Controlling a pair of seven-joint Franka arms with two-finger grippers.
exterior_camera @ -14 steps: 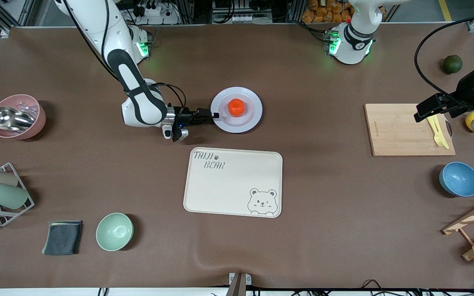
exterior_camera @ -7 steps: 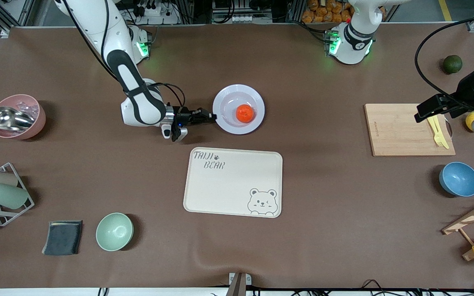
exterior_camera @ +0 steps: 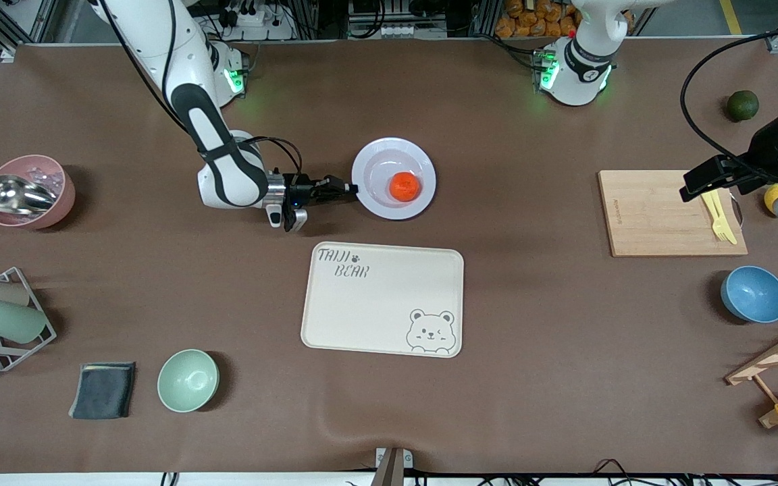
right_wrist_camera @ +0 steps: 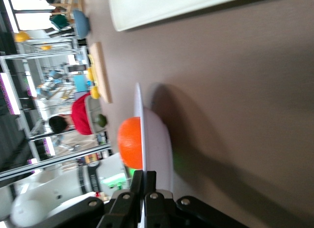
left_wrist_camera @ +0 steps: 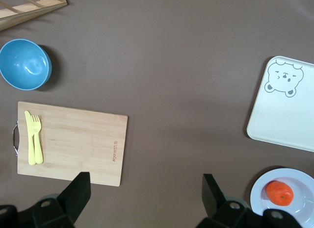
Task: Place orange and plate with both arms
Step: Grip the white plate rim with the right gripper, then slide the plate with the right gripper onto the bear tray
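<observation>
I am observing the cream tray (exterior_camera: 382,299) lying bare on the desk (exterior_camera: 531,378), nearer the front camera than the plate; nothing is resting on it yet. Just farther from the camera, the right pincer (exterior_camera: 352,190) is pinching the rim of the plate (exterior_camera: 379,199), its fingers pressed onto the edge that faces the right arm's end. The right wrist view is showing the plate (right_wrist_camera: 159,139) lifted clear of the desk and casting a shadow below, with the orange (right_wrist_camera: 130,142) sitting in it.

Compared with a second ago, the plate is now riding higher and has drifted slightly toward the left arm's end. The orange (exterior_camera: 404,186) has rolled from the centre toward the side away from the pincer. I am judging the lift as under way and the fruit as loose; further tilt could spill it.

The left pincer (left_wrist_camera: 144,198) is waiting with fingers spread, over the cutting board (exterior_camera: 666,212), which carries a yellow fork (exterior_camera: 718,216).
</observation>
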